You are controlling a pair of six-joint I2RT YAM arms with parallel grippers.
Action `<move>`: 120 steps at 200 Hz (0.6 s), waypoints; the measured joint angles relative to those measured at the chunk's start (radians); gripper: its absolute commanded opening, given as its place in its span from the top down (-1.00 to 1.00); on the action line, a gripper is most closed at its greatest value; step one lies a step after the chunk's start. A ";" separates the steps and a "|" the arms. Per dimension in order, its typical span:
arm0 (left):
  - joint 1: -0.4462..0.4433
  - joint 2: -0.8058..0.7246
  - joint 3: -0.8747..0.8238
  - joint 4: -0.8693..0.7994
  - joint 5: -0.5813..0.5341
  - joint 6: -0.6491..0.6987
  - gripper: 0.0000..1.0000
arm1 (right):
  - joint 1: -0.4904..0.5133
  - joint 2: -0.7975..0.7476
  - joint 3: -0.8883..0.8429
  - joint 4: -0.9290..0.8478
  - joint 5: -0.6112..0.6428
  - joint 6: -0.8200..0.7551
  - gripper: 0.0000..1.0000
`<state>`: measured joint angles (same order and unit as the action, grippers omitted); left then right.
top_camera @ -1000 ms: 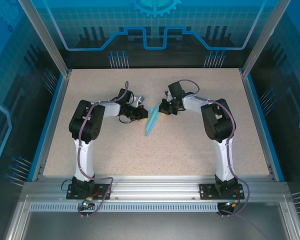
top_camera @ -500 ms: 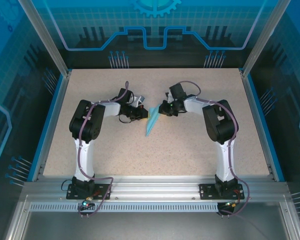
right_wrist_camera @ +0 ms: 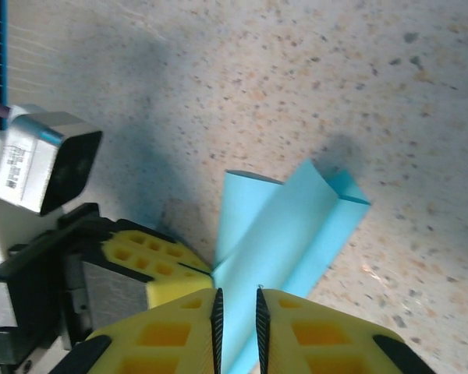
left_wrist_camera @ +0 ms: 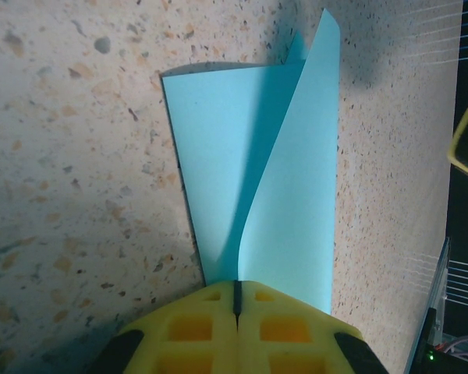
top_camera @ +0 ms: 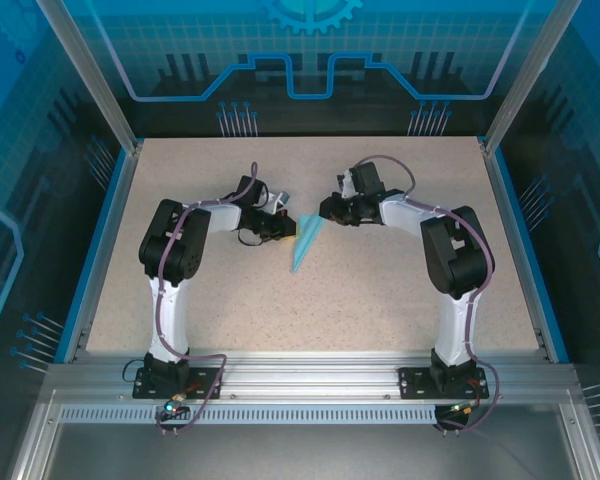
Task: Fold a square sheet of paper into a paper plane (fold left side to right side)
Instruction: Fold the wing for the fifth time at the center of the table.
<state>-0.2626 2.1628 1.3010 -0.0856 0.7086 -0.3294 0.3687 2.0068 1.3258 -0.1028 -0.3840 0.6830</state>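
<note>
Your left claw (left_wrist_camera: 235,300) pinches the one paper plane (left_wrist_camera: 257,179); your right claw (right_wrist_camera: 237,312), beside it, stands slightly parted. Speckled tabletop (top_camera: 380,290), blue walls (top_camera: 40,150).

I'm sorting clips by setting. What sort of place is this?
Probably a robotics lab cell: two robot arms bolted to an aluminium rail, a speckled table walled by blue printed panels, and a folded paper as the test piece.

A fixed camera high above the near edge looks down over the whole table (top_camera: 380,300). Two wrist cameras view the paper plane (top_camera: 303,243) close-up from opposite sides; all three views share it.
</note>
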 measured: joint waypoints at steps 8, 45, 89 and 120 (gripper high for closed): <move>0.000 0.000 0.000 0.000 0.000 0.000 0.91 | 0.005 0.000 0.002 0.000 -0.004 0.006 0.56; 0.000 0.003 0.013 -0.023 -0.001 0.018 0.91 | 0.041 0.037 0.071 -0.003 -0.018 0.024 0.56; 0.000 0.006 0.021 -0.037 -0.002 0.023 0.92 | 0.068 0.101 0.130 -0.023 -0.018 0.028 0.57; -0.002 0.006 0.023 -0.040 -0.007 0.023 0.93 | 0.069 0.134 0.142 -0.042 -0.017 0.028 0.58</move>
<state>-0.2642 2.1689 1.3239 -0.1257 0.7017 -0.3065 0.4381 2.1403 1.4673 -0.1444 -0.4007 0.7109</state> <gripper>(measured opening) 0.046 0.216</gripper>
